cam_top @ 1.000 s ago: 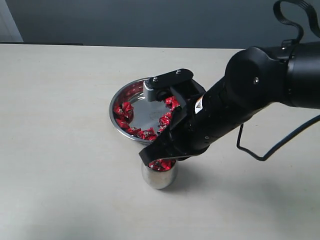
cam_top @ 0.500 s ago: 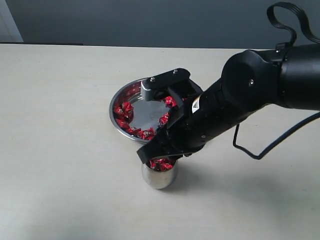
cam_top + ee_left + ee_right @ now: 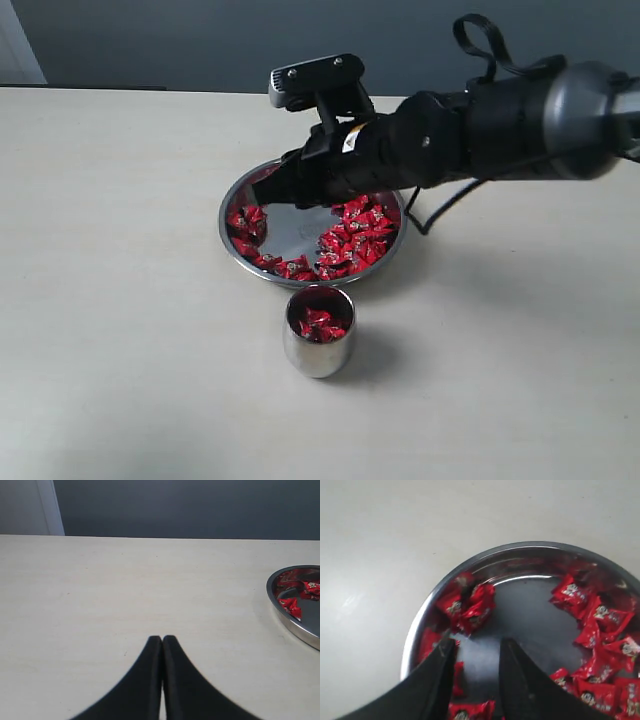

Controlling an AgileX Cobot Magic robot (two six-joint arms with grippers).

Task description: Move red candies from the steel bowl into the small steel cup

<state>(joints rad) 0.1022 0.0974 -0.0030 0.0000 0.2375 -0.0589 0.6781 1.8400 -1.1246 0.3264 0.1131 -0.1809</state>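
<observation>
Some of steel bowl (image 3: pixel 224 222) hidden behind right claw (image 3: pixel 476 650)

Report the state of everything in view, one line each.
steel bowl, upright, partly filled, middle bare.
small steel cup, upright beside the bowl, partly filled.
red candies, wrapped; most in the bowl, some in the cup.
right gripper, open, jaws empty above the bowl.
left gripper, shut, jaws together, holding nothing.

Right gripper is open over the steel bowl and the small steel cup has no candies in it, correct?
No: the small steel cup holds several red candies, as the exterior view shows. The right gripper is indeed open over the steel bowl.
</observation>
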